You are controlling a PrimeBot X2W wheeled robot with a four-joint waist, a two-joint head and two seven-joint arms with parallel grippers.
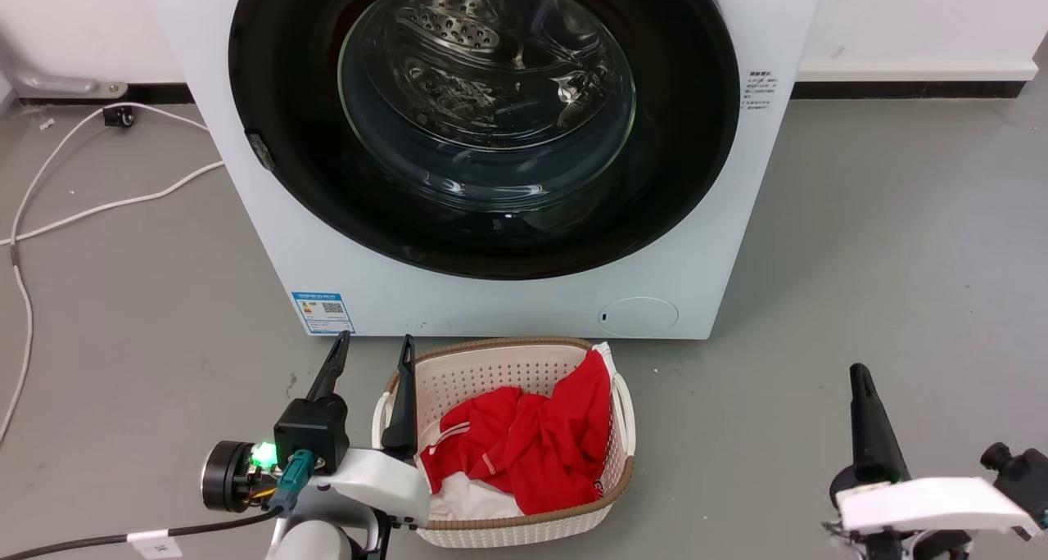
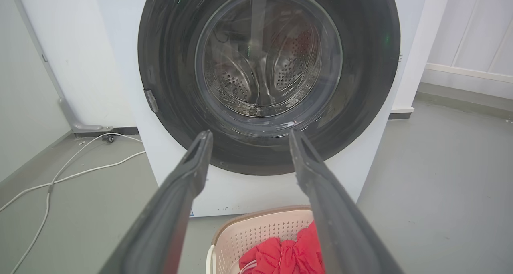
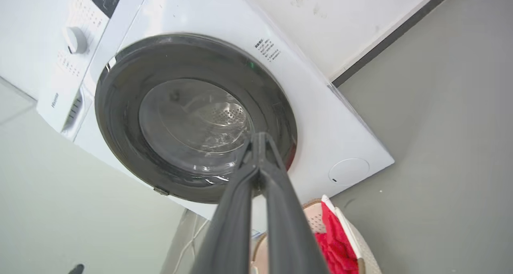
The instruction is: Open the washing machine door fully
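Observation:
The white washing machine (image 1: 262, 241) stands ahead on the grey floor. Its round black washing machine door (image 1: 688, 159) with the clear glass bowl lies flush against the front; a small latch tab sits on its left rim. My left gripper (image 1: 372, 345) is open at the lower left, well short of the door, fingers pointing at it. In the left wrist view the door (image 2: 168, 73) fills the top beyond the spread left gripper (image 2: 248, 135). My right gripper (image 1: 860, 373) is low at the right, shut on nothing. The right wrist view shows its joined tips (image 3: 260, 135) before the door (image 3: 120, 117).
A beige perforated laundry basket (image 1: 491, 368) with red and white clothes sits on the floor right before the machine, beside my left gripper. White cables (image 1: 98, 208) trail over the floor at the left. Bare grey floor (image 1: 884, 241) stretches to the right of the machine.

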